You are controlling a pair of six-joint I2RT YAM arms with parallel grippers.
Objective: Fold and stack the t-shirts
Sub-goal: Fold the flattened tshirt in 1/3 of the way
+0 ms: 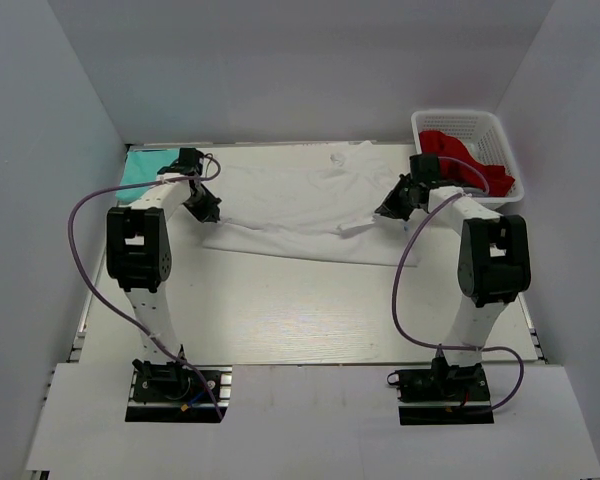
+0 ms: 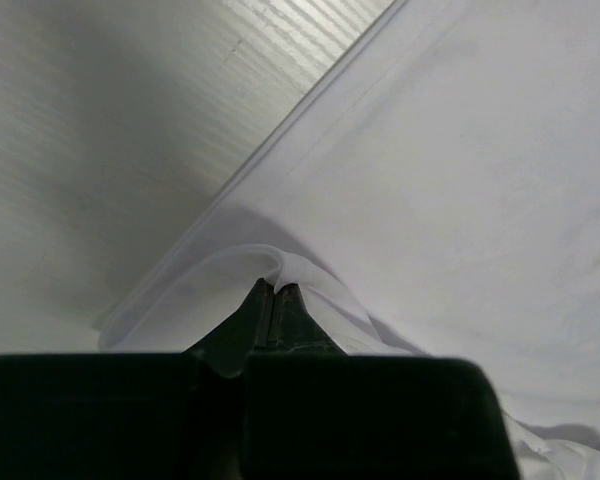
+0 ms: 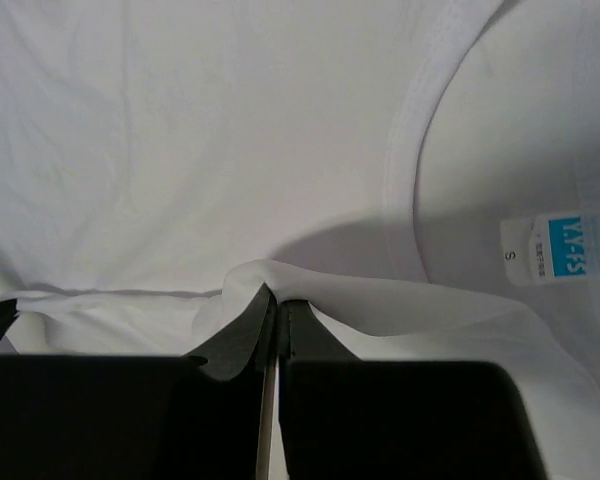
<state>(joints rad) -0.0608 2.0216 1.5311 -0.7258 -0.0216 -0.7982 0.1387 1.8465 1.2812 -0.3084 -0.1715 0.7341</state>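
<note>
Our left jaws and right jaws are pinched shut on the white t-shirt (image 1: 290,195), one at each end. It stretches sideways across the middle of the frame.

Thin white t-shirt (image 1: 290,200) spread centrally; mint-teal t-shirt (image 1: 140,170) at far-left corner

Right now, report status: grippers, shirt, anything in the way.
Left gripper, right gripper shut on white shirt. Shirt spread mid-table. Teal shirt, basket off to sides.
</note>
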